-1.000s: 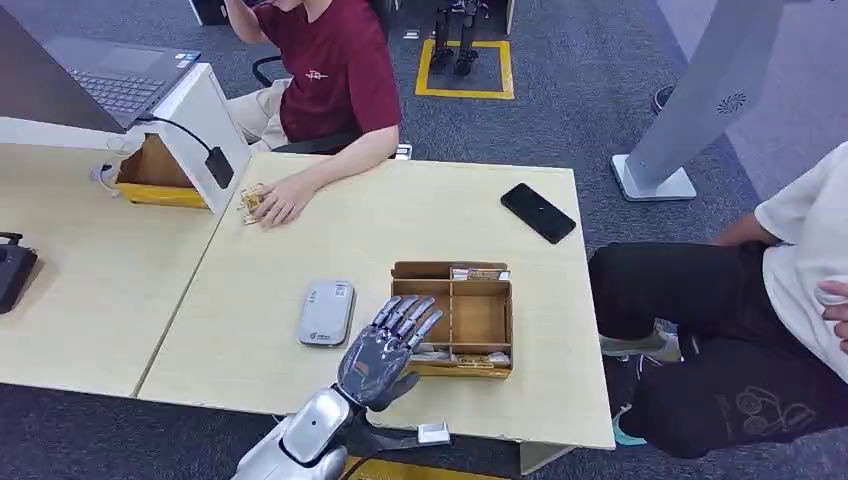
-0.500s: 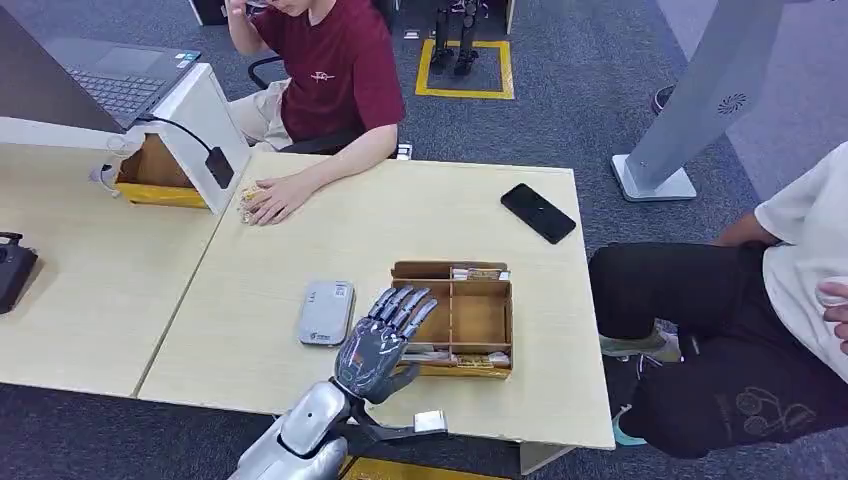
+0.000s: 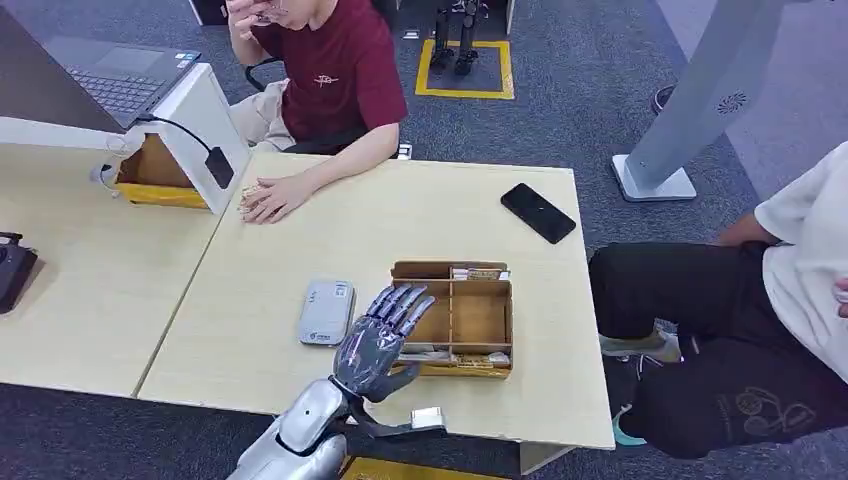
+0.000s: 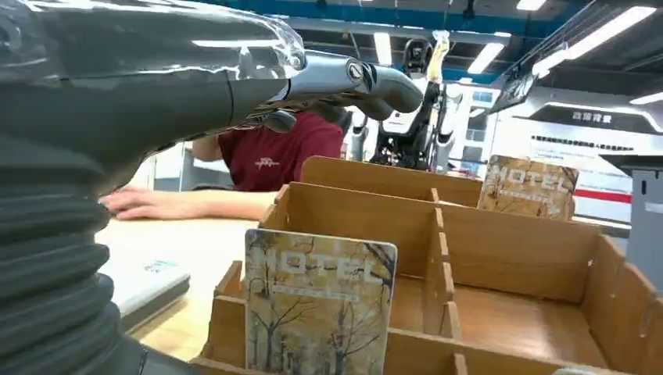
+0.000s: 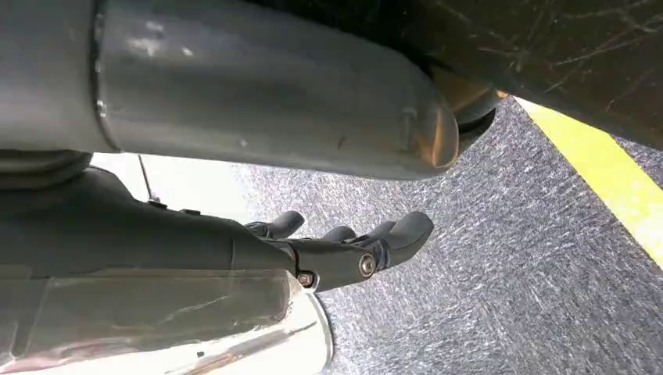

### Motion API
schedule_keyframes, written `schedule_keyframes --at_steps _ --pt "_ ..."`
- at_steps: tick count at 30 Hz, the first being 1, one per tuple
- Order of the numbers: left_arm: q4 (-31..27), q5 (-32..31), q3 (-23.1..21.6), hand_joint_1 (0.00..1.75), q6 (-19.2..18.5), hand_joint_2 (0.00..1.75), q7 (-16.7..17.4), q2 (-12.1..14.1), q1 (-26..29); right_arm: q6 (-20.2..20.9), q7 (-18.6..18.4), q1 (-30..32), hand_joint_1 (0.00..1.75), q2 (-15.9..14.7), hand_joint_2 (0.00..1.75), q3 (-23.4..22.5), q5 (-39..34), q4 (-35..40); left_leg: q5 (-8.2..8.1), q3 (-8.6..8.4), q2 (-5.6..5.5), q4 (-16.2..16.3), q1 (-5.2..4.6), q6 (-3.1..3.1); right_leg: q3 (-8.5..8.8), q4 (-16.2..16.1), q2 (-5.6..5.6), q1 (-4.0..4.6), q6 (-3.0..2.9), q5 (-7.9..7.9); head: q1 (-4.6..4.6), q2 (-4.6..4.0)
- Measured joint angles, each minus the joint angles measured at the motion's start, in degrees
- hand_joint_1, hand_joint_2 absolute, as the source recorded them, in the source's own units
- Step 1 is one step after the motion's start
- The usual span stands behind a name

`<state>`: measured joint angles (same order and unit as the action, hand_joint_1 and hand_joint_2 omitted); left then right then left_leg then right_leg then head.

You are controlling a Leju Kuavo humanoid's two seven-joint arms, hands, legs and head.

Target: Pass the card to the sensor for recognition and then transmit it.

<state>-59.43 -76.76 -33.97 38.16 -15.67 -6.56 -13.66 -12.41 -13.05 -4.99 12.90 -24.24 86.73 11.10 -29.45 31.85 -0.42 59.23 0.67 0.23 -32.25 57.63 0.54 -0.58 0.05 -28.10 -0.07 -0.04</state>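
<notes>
**Now: left hand poised at the card box, pickup not yet made**

Here the task stands at its first step, reaching for a card. The left hand [image 3: 378,343] hovers over the near-left corner of the wooden divided box [image 3: 497,330] on the tabletop [image 3: 420,220], fingers spread and holding nothing. Just ahead of the hand and below its fingers, a hotel key card [image 4: 319,301] stands upright in the box's nearest slot, printed face toward the wrist; a second card [image 4: 528,186] leans at the far wall of the box, well beyond the fingertips. The card reader [image 3: 326,312], a flat grey-white unit, lies on the tabletop just to the left of the hand, apart from the box.

The right hand [image 5: 344,246] hangs beside the body over grey carpet, its fingers held out nearly straight and nothing in them.

Beyond the hand, across the tabletop, a seated person in a dark red shirt rests a hand [image 3: 268,200] on the surface near a white stand [image 3: 205,120]; a black phone [image 3: 538,212] lies far off to the right.

By my judgement, the next move calls for the left hand to lower onto the nearest card and pinch its top edge between thumb and fingers, lift it straight out of the narrow slot without dragging the box, then carry it leftward over the reader. The thin upright card leaves little to grip, so a slip seems the main risk.
</notes>
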Motion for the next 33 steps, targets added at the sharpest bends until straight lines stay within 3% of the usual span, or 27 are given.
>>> schedule_keyframes --at_steps 25,26,27,29,33 --pt "-2.3 1.4 0.0 0.00 -1.8 1.75 -1.2 0.5 0.5 0.0 -0.3 0.0 0.00 0.0 0.00 0.0 0.0 0.0 0.00 0.00 0.00 0.0 0.00 0.00 0.00 0.0 0.00 0.00 0.00 0.00 0.02 0.00" --pt "-2.3 1.5 0.0 0.07 -1.9 1.75 -1.2 0.5 0.5 0.0 -0.3 0.0 0.00 0.0 0.00 0.0 0.0 0.0 0.00 0.00 0.00 0.0 0.00 0.00 0.00 0.0 0.00 0.00 0.00 0.00 0.02 0.00" --pt "-2.3 1.6 0.0 1.66 -2.1 1.75 -1.2 0.5 0.5 0.0 -0.3 0.0 0.00 0.0 0.00 0.0 0.0 0.0 0.00 0.00 0.00 0.0 0.00 0.00 0.00 0.0 0.00 0.00 0.00 0.00 0.02 0.00" --pt "-2.3 1.7 0.0 1.75 -2.9 1.75 -1.2 0.7 0.5 0.0 -0.3 0.0 0.00 0.0 0.00 0.0 0.0 0.0 0.00 0.00 0.00 0.0 0.00 0.00 0.00 0.0 0.00 0.00 0.00 0.00 0.02 0.00" --pt "-2.2 0.8 0.0 1.75 -3.7 1.75 -0.6 1.1 0.4 0.0 -0.3 0.0 0.00 0.0 0.00 0.0 0.0 0.0 0.00 -0.01 0.00 0.0 0.00 0.00 0.00 0.0 0.00 0.00 0.00 0.00 0.02 0.00"
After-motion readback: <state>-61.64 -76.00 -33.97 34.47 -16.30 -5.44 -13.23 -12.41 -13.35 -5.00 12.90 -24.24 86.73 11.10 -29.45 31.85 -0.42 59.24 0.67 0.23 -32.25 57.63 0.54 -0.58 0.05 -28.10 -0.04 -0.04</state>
